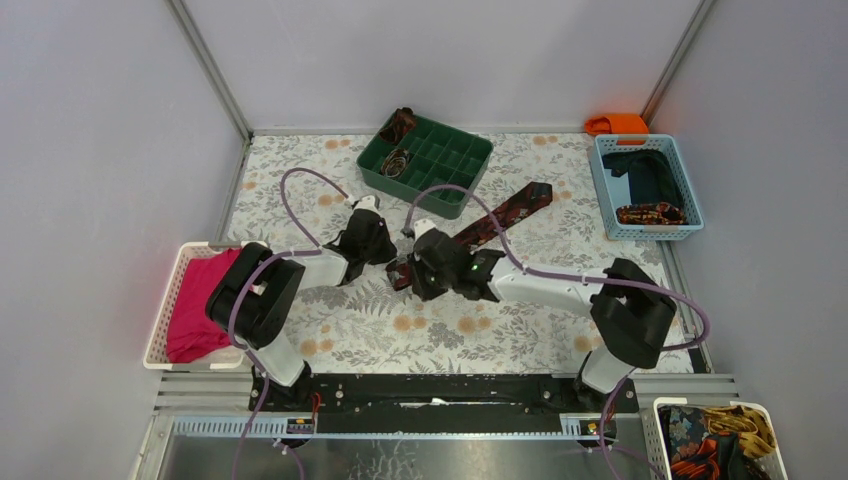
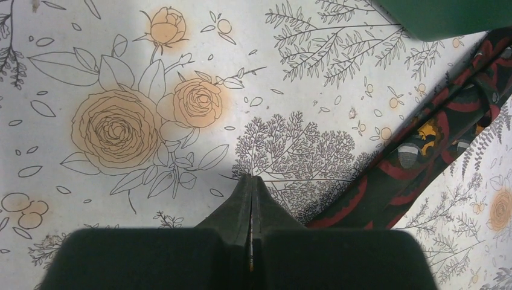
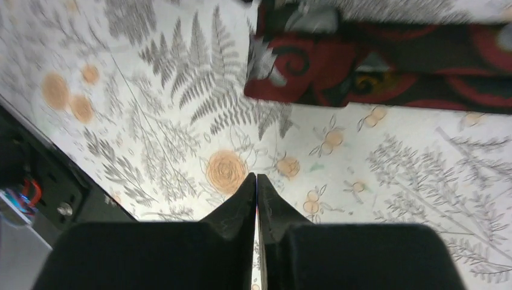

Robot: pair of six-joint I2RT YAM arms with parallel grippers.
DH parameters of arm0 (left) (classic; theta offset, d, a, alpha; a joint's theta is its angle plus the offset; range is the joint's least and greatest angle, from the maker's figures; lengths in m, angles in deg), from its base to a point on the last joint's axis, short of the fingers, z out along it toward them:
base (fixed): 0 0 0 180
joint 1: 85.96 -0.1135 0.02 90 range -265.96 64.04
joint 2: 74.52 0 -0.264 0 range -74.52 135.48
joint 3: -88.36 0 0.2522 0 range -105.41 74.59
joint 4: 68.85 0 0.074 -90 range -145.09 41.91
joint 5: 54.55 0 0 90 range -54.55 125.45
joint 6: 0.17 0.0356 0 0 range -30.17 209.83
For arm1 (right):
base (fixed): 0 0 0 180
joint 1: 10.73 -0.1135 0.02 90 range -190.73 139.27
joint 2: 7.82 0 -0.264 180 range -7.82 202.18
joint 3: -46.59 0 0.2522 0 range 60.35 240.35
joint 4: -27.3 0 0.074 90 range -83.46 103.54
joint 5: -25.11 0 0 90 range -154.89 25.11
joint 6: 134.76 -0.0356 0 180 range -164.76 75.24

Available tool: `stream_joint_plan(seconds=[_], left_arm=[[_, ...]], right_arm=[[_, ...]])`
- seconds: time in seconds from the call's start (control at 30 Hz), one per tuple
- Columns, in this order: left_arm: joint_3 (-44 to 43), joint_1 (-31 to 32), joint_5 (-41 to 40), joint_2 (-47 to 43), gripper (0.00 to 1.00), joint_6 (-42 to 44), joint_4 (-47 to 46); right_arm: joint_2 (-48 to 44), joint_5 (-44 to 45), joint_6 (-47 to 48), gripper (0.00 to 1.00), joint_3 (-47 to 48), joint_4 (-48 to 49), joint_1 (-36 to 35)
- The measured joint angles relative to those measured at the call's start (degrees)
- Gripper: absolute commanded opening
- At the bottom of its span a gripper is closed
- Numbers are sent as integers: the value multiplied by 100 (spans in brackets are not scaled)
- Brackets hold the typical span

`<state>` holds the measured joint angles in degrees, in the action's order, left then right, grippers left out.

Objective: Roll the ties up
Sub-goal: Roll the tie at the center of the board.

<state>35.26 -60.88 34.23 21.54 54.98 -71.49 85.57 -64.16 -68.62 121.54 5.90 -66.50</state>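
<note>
A dark maroon tie (image 1: 512,212) with red patterning lies as a long strip on the floral table, running diagonally from the centre toward the back right. It shows in the left wrist view (image 2: 422,163) at the right and in the right wrist view (image 3: 386,66) along the top, with its near end folded. My left gripper (image 1: 372,242) is shut and empty, just left of the tie's near end; in its own view it (image 2: 252,178) is over bare cloth. My right gripper (image 1: 410,272) is shut and empty beside that end (image 3: 256,176). Two coiled ties (image 1: 398,140) sit in the green tray (image 1: 450,165).
A blue basket (image 1: 690,190) at the back right holds dark navy cloth and a patterned tie. A white basket (image 1: 165,310) at the left holds pink-red cloth. Another basket (image 1: 770,420) of ties is at the near right. An orange cloth (image 1: 620,123) lies at the back.
</note>
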Motion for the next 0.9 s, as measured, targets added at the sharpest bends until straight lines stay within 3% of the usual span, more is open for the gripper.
stream_joint_plan(seconds=[0.27, 0.53, 0.9], left_arm=[[-105, 2, 179, 85, 0, 389, 0], [-103, 0, 540, 140, 0, 496, -129], [-4, 98, 1139, 140, 0, 452, -256]], right_arm=[[765, 455, -74, 0, -472, 190, -348], [1016, 831, -284, 0, -568, 1102, -350], [1620, 1368, -264, 0, 85, 1340, -350]])
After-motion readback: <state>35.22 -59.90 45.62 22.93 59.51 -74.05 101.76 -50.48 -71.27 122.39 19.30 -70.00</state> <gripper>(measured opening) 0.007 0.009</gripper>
